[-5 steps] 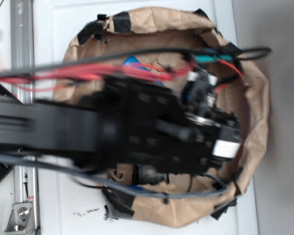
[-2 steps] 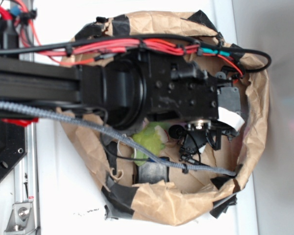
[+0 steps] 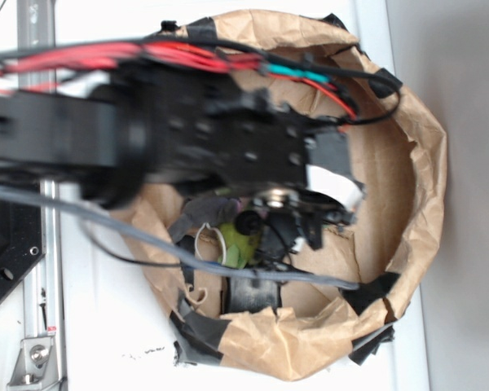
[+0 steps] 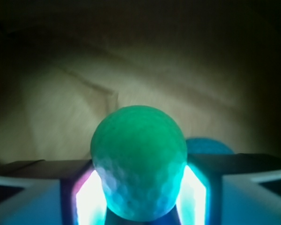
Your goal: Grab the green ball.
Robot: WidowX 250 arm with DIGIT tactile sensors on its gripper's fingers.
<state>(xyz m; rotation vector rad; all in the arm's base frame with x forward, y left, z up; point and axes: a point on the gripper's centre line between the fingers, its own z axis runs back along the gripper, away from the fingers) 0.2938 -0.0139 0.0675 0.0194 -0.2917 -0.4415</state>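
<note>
one green ball (image 4: 138,161) clamped between hand (image 4: 139,197) fingers.

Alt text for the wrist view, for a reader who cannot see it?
A dimpled green ball sits between the end effector's two glowing fingers, filling the lower centre. Behind it lie crumpled brown paper and part of a teal-blue ball.

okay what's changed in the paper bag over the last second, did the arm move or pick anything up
In the exterior view the arm's wrist has shifted left and up within the paper bag, uncovering more of the yellow-green plush toy. The wrist view shows the green ball sitting between the gripper fingers. The bag stayed put.
</note>
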